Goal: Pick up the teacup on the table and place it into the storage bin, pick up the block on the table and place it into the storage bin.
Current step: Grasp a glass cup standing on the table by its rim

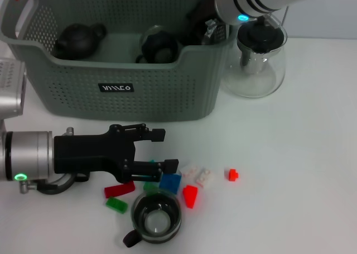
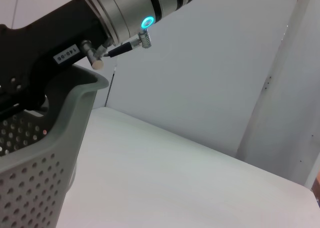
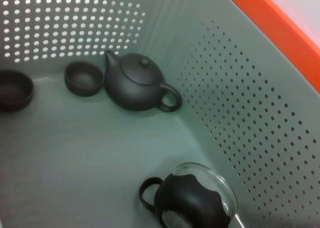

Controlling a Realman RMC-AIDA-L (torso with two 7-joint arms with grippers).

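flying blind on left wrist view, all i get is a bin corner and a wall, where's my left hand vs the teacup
Observer: In the head view the left hand is open, well above the table. The teacup stands upright just nearer the robot than it.
Operator: is it touching any block
Observer: Its nearer fingertip appears right by the blue block in the image. I cannot tell whether they touch.
Operator: anything in the bin already
Observer: Yes. The right wrist view shows a dark teapot and a glass cup on the floor of the storage bin.
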